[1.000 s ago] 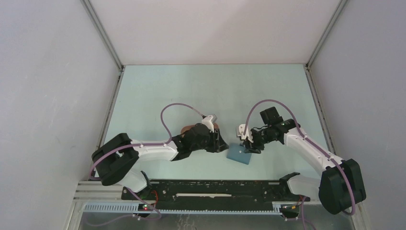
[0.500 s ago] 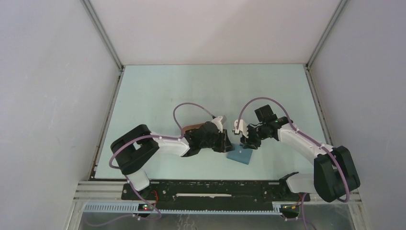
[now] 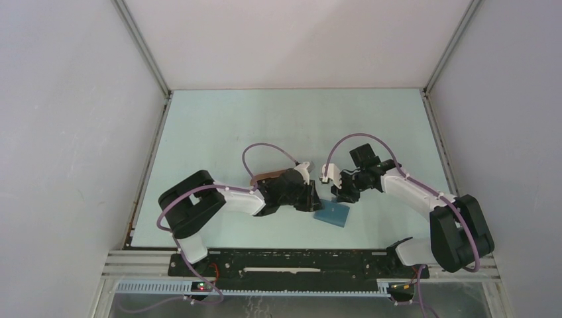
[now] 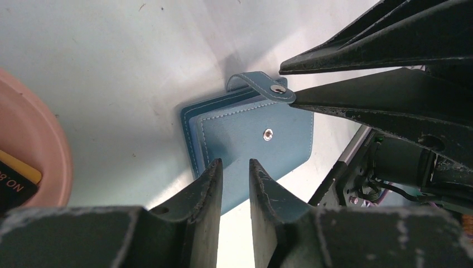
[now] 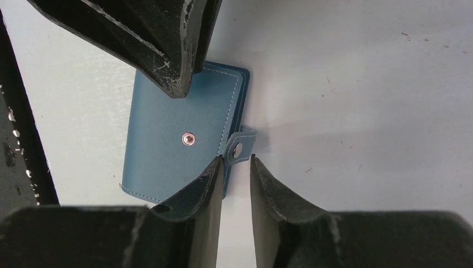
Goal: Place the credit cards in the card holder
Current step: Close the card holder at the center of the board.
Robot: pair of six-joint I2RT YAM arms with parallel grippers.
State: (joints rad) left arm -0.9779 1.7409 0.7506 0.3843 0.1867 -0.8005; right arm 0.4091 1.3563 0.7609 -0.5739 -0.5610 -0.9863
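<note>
The card holder (image 3: 332, 214) is a blue wallet lying closed on the table, its snap strap (image 5: 241, 146) undone and curled up off one edge. My left gripper (image 4: 234, 163) hovers over the card holder (image 4: 251, 139) near its stitched edge, jaws a narrow gap apart with nothing between them. My right gripper (image 5: 236, 159) faces it from the other side, jaws slightly apart, and the strap (image 4: 262, 85) tab sits right at its fingertips. A corner of the credit cards (image 4: 17, 178), orange-tan and black, shows in the pink tray (image 4: 39, 134).
The pink tray (image 3: 265, 177) sits mostly hidden under my left arm, just left of the wallet. The two grippers (image 3: 313, 197) (image 3: 342, 194) stand very close to each other above the wallet. The black rail (image 3: 298, 262) runs along the near table edge.
My left gripper has slid right to the wallet's edge and narrowed. My right gripper has shifted slightly farther back to the strap side, its jaws closing in. The wallet has stayed put.
</note>
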